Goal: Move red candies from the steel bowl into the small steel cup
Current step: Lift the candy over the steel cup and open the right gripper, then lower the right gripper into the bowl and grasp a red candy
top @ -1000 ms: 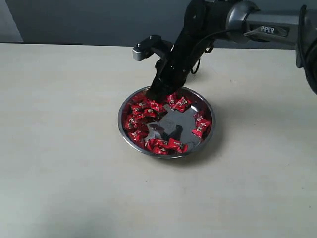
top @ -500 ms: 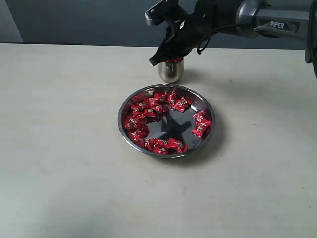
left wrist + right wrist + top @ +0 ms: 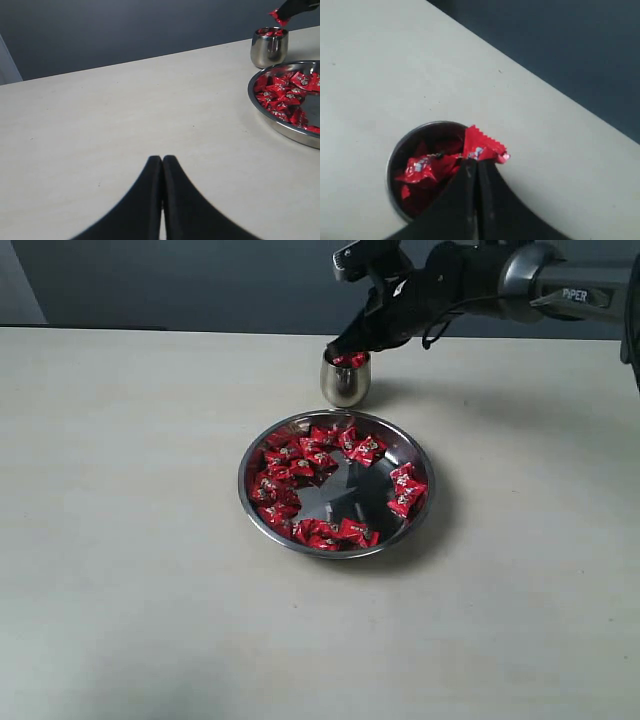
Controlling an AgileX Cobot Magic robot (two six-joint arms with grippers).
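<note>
- Red candy point(image 3: 482, 145), pinched in the closed right jaws, hangs just above the small steel cup point(image 3: 345, 382).
- More red candies point(image 3: 300, 465) lie in the steel bowl point(image 3: 242, 480) nearby.
- Left jaws closed, empty.

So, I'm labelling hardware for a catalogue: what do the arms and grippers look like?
The right arm is black with a grey section lettered PIPER and a black cable looped at the wrist. The left gripper and right gripper have smooth black tapered fingers.

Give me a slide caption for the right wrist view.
Right tool shut on a red candy above the small steel cup, which holds more candies.
</note>
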